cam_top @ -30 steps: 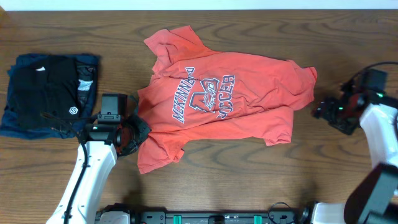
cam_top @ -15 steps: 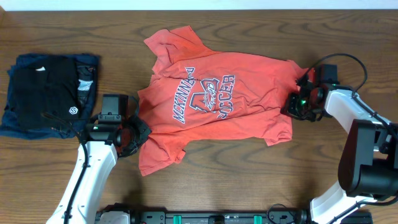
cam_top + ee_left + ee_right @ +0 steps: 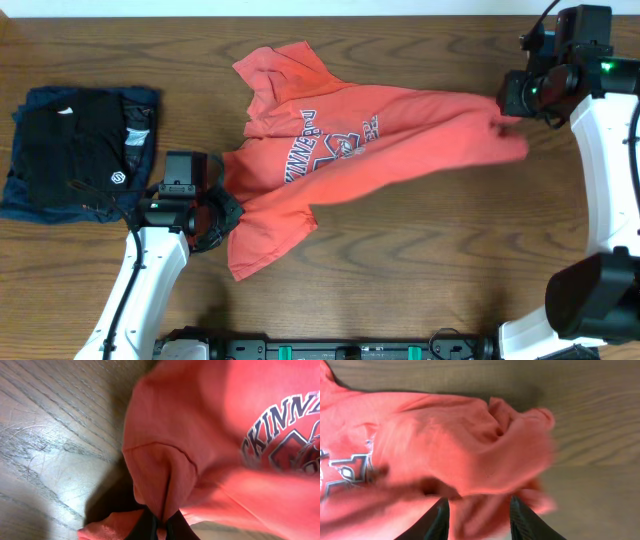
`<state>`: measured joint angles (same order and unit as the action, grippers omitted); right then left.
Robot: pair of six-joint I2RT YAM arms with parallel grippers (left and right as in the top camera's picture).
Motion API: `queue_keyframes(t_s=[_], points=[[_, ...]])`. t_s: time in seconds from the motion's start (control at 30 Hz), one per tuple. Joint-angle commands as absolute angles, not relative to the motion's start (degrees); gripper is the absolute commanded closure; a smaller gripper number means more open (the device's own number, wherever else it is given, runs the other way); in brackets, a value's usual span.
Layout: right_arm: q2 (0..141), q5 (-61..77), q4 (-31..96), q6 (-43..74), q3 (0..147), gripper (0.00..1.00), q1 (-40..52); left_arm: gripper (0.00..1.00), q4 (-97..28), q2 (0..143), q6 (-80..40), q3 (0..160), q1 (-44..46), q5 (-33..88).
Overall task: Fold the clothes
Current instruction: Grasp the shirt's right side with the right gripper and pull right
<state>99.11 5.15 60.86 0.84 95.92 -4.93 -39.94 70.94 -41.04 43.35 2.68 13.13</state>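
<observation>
The coral-red T-shirt [image 3: 400,130] with white-and-navy lettering lies across the middle of the table, stretched out toward the far right. My left gripper [image 3: 222,212] is shut on a fold of the shirt's near-left edge; in the left wrist view the cloth [image 3: 200,435] is pinched between the fingers [image 3: 161,527]. My right gripper [image 3: 510,105] is at the far right and has just let go of the shirt's right end, which is lifted and blurred. In the right wrist view the fingers are apart, with the loose cloth [image 3: 470,445] beyond them.
A folded black garment [image 3: 70,150] with a small white logo lies on a folded navy-blue garment [image 3: 30,200] at the left edge of the wooden table [image 3: 420,270]. The table's far edge runs just behind the right arm.
My right gripper came in to the shirt's right edge, took hold of it and pulled it up and toward the far right, stretching the shirt, then let go. The left gripper has stayed put.
</observation>
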Motion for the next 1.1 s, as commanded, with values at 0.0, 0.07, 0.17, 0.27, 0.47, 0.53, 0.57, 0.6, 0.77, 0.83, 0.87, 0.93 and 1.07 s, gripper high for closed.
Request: queue_keyframes(t_s=[0.0, 0.07, 0.17, 0.27, 0.47, 0.53, 0.57, 0.6, 0.77, 0.83, 0.87, 0.93, 1.07], points=[[100.44, -0.05, 62.65, -0.69, 92.97, 0.51, -3.77, 0.94, -40.27, 71.16, -40.25, 43.11, 2.48, 11.88], [100.44, -0.21, 62.65, -0.32, 90.35, 0.41, -3.84, 0.94, -40.27, 71.16, -40.12, 43.11, 2.48, 11.88], [100.44, -2.20, 62.74, 0.34, 85.78, 0.41, -4.10, 0.94, -40.25, 71.16, -39.75, 43.11, 2.48, 11.88], [100.44, -6.39, 62.17, 3.70, 80.42, 0.40, -4.62, 0.94, -40.25, 71.16, -39.42, 43.11, 2.48, 11.86], [100.44, -9.69, 54.13, 7.94, 67.90, 0.40, -7.01, 0.94, -40.23, 71.16, -39.42, 43.11, 2.48, 11.86], [100.44, -8.95, 50.96, 7.90, 64.84, 0.40, -7.66, 0.94, -40.23, 71.16, -39.42, 43.11, 2.48, 11.86], [100.44, -8.64, 49.34, 7.88, 63.35, 0.40, -7.94, 0.94, -40.23, 71.16, -39.42, 43.11, 2.48, 11.86], [100.44, -8.19, 48.23, 7.86, 62.24, 0.40, -8.10, 0.94, -40.23, 71.16, -39.42, 43.11, 2.48, 11.86], [100.44, -4.34, 41.80, 7.64, 57.36, 0.41, -8.19, 0.94, -40.23, 71.16, -39.44, 43.11, 2.48, 11.86], [100.44, -3.27, 39.81, 7.66, 55.77, 0.42, -8.21, 0.94, -40.23, 71.16, -39.44, 43.11, 2.48, 11.88], [100.44, -3.16, 39.07, 7.66, 54.94, 0.42, -8.19, 0.94, -40.25, 71.16, -39.42, 43.11, 2.48, 11.88], [100.44, -3.20, 38.04, 7.66, 53.49, 0.42, -8.21, 0.94, -40.25, 71.16, -39.44, 43.11, 2.48, 11.88], [100.44, -3.20, 35.70, 7.68, 50.70, 0.52, -8.21, 0.94, -40.23, 71.16, -39.44, 43.11, 2.48, 11.88]])
